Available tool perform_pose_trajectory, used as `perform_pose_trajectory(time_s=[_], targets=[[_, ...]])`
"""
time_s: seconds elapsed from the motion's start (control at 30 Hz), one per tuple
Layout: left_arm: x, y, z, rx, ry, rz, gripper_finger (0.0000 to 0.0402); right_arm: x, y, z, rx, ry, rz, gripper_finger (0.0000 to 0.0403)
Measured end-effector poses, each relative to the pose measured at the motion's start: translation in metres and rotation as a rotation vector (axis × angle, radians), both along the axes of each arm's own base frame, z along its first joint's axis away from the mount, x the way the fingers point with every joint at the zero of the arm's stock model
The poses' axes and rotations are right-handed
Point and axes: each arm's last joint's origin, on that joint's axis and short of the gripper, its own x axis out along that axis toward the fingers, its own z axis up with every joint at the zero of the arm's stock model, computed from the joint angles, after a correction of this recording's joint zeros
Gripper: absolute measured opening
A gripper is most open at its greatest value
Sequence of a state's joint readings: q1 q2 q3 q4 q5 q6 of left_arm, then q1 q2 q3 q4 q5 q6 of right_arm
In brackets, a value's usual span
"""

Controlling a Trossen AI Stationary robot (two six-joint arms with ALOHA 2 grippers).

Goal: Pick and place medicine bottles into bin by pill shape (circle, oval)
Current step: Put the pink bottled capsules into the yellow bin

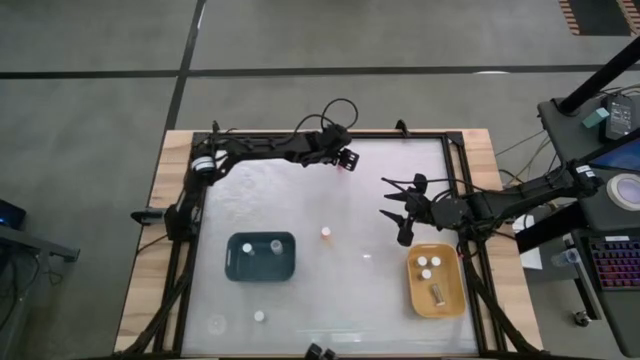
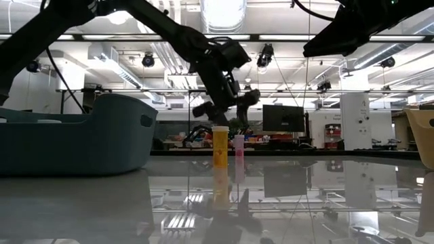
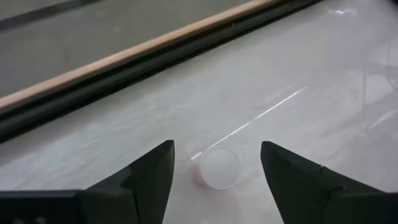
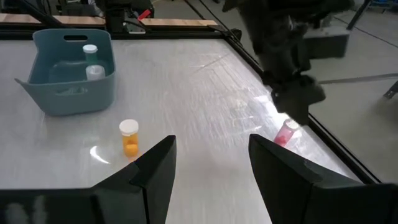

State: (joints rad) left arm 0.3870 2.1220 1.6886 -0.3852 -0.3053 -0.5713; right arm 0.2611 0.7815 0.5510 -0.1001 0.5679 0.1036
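A small pink medicine bottle (image 4: pixel 286 132) with a white cap (image 3: pixel 219 168) stands upright on its base on the white table near the far edge. My left gripper (image 3: pixel 217 149) hovers open just above it, a finger on either side, touching nothing; the low view also shows this gripper (image 2: pixel 227 105) over the bottle (image 2: pixel 239 146). An orange bottle (image 1: pixel 326 233) stands upright at mid-table. The teal bin (image 1: pixel 236 262) holds two bottles, the yellow bin (image 1: pixel 412 285) four. My right gripper (image 1: pixel 400 210) waits open above the table's right part, with nothing between its fingers.
One more white-capped bottle (image 1: pixel 259 316) stands near the table's front edge, left of centre. A black frame rail (image 3: pixel 124 81) and a wooden border run along the far edge, just beyond the pink bottle. The stretch of table between the two bins is open.
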Motion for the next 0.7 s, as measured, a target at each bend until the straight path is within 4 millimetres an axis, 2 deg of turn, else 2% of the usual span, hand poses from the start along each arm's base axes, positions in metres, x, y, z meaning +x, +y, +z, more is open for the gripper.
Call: perform_pose_trajectory(time_s=[0.2, 0.7], targets=[[0.002, -0.002, -0.009, -0.005, 0.015, -0.003, 0.0224, 0.0, 0.0, 0.0, -0.001, 0.001, 0.0, 0.0194], [0.0, -0.004, -0.017, 0.019, 0.052, 0.013, 0.0224, 0.0, 0.0, 0.0, -0.003, 0.002, 0.001, 0.0194]])
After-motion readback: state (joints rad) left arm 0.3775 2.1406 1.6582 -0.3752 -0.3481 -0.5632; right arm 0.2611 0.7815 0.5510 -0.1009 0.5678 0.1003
